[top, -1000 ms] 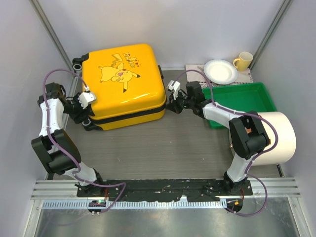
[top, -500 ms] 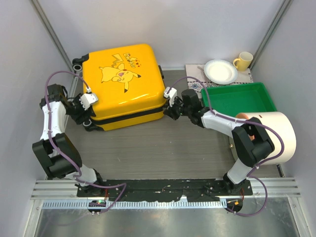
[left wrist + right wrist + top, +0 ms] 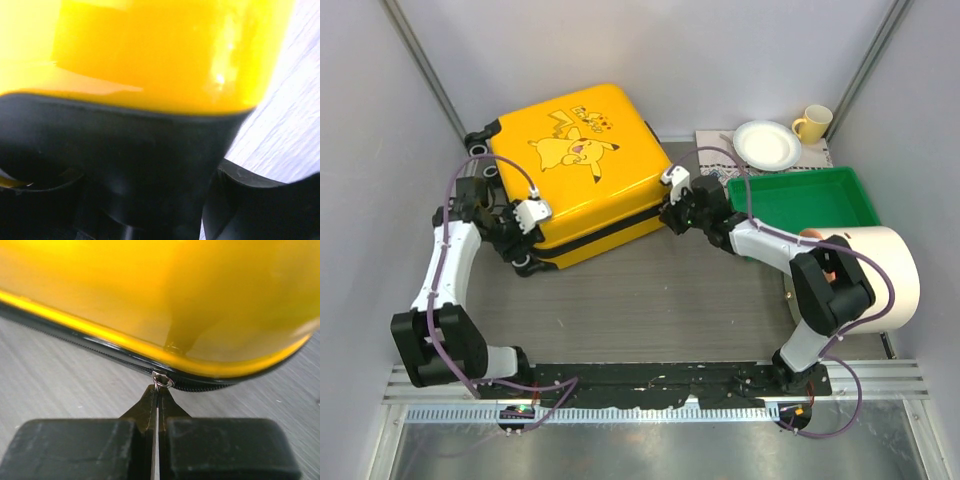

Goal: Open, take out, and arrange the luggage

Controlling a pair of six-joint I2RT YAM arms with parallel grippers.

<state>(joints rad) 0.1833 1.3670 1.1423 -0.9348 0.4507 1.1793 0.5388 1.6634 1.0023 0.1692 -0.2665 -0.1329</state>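
Note:
The luggage [image 3: 575, 170] is a yellow hard-shell suitcase with a cartoon print, lying flat and closed at the back left of the table. My left gripper [image 3: 523, 240] is at its near left corner by a wheel. In the left wrist view the yellow shell [image 3: 150, 50] fills the top and the black wheel housing [image 3: 140, 165] sits between my fingers [image 3: 265, 205], held. My right gripper [image 3: 670, 205] is at the near right corner. There its jaws [image 3: 158, 390] are shut on the metal zipper pull [image 3: 162, 380] on the black zipper under the yellow shell [image 3: 175, 300].
A green tray [image 3: 800, 205] lies right of the luggage, just behind my right arm. A large cream cylinder [image 3: 880, 275] lies at the right edge. A white plate [image 3: 767, 145] and a yellow mug [image 3: 812, 122] stand at the back right. Walls close in on both sides.
The luggage has turned on the table, its near left corner swinging right and forward with my left gripper. My right gripper stays at the right corner on the zipper pull.

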